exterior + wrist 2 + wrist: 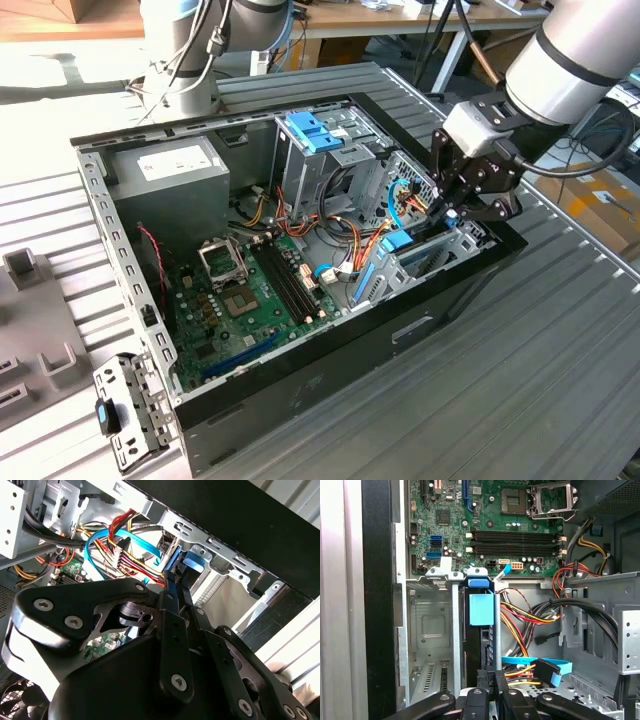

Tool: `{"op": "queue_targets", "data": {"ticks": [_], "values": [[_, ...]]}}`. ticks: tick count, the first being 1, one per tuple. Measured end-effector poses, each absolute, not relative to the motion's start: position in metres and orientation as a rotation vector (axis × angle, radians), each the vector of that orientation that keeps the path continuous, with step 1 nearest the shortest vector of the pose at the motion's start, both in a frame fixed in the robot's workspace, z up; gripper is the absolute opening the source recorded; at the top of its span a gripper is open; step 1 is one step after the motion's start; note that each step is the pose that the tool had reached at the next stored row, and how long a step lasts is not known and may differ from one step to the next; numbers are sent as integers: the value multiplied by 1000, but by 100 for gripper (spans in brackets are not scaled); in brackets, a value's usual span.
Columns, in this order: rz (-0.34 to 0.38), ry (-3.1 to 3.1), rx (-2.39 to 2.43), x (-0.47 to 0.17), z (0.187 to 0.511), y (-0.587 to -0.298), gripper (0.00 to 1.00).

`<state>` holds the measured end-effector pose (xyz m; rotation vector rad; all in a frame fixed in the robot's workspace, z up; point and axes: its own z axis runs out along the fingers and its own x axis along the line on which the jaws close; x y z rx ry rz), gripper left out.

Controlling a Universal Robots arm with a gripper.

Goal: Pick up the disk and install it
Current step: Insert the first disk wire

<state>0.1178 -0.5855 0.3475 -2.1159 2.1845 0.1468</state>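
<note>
An open black computer case (300, 390) is seen lying on its side on the ribbed metal worktop (540, 380). Beside the case's near corner, at the exterior view's left, a loose grey bracket with a small blue clip (125, 412) is laid on the worktop.

Inside the case, the green motherboard (245, 295) is seen near the front wall, with the grey power-supply box (165, 180) behind it toward the far-left corner; a white label is carried on that box, but no writing on it can be read. A bare blue slotted bracket (315, 130) is set on top of the drive cage at the far side.

The gripper (455, 205) is lowered at the case's right end. The disk (395, 258), marked by its blue rails, is stood on edge in the metal bay (432, 630) there, and its blue tab (481, 609) is seen in the first wrist view. In the second wrist view the jaws are pressed together on the disk's thin blue edge (176, 577). A thin curved blue cable (102, 540) is looped just beside them.
</note>
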Motion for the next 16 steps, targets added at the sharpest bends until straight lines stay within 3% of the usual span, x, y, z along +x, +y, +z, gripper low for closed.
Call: {"op": "queue_targets", "data": {"ticks": [16], "values": [[150,2183,-2114,117,339,-585,17]]}}
